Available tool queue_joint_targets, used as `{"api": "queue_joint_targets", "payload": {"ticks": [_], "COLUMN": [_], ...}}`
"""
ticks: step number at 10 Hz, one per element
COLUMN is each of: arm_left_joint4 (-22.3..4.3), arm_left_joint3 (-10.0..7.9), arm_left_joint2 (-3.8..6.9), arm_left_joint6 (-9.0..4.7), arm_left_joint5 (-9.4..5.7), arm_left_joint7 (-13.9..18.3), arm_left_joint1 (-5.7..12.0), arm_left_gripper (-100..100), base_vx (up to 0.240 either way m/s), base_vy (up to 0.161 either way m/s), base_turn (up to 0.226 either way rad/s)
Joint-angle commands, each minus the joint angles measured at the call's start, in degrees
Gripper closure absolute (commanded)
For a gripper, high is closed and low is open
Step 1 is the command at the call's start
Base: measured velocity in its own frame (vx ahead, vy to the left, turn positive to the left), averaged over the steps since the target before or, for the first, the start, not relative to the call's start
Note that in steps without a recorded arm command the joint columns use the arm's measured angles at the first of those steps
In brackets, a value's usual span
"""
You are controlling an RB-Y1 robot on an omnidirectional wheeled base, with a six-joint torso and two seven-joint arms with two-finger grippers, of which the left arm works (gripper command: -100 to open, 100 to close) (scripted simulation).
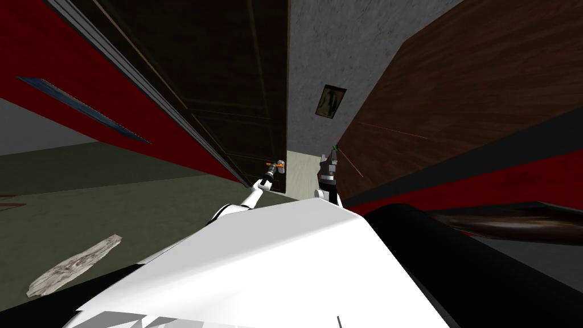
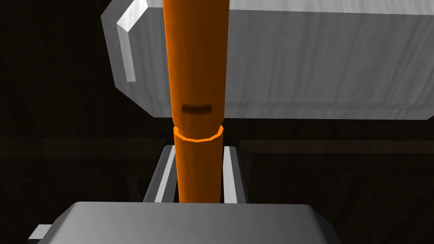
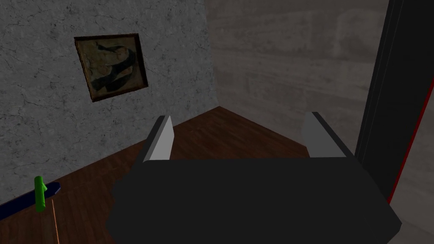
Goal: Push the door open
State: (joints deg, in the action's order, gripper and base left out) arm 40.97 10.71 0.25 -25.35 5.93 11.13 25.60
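Note:
A dark brown panelled door [image 1: 228,85] rises ahead of me, its free edge next to a grey wall. My left gripper [image 1: 275,166] reaches to the door's orange lever handle [image 1: 279,165] near that edge. In the left wrist view the orange handle [image 2: 195,63] runs straight up between the fingers [image 2: 166,176], which press its sides; my left gripper [image 2: 198,148] is shut on it. Behind the handle sits a light grey lock plate [image 2: 318,63] on the dark door face [image 2: 55,127]. My right gripper [image 1: 329,156] is raised just right of the door edge, and in its wrist view my right gripper [image 3: 239,135] is open and holds nothing.
A red wall [image 1: 57,68] runs along the left and a brown wood-grain surface [image 1: 467,97] slants on the right. A framed picture [image 1: 331,101] hangs on the grey wall past the door edge. A pale flat plank [image 1: 74,265] lies on the floor at my left.

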Motion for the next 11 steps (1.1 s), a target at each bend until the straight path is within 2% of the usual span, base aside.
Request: {"api": "queue_joint_targets", "payload": {"ticks": [1,2,5,7,9,10,11], "arm_left_joint4": [1.63,1.60,1.55,1.48,1.43,1.43,1.38], "arm_left_joint3": [0.12,-0.66,-1.94,-3.40,-4.58,-4.58,-5.81], "arm_left_joint2": [0.60,1.36,2.46,3.57,4.37,4.37,5.13], "arm_left_joint6": [0.49,0.49,0.48,0.48,0.48,0.48,0.48], "arm_left_joint5": [0.04,-0.24,-0.71,-1.25,-1.68,-1.68,-2.13], "arm_left_joint7": [0.24,0.13,-0.03,-0.22,-0.38,-0.38,-0.53], "arm_left_joint1": [-0.50,-0.57,-0.70,-0.84,-0.95,-0.95,-1.07], "arm_left_gripper": [100,100,100,100,100,100,100], "base_vx": [0.065,0.103,0.141,0.175,0.157,0.100,0.142], "base_vy": [-0.035,-0.085,-0.148,-0.149,-0.186,-0.114,-0.146], "base_turn": [-0.003,0.028,0.054,0.073,0.065,0.047,0.059]}}
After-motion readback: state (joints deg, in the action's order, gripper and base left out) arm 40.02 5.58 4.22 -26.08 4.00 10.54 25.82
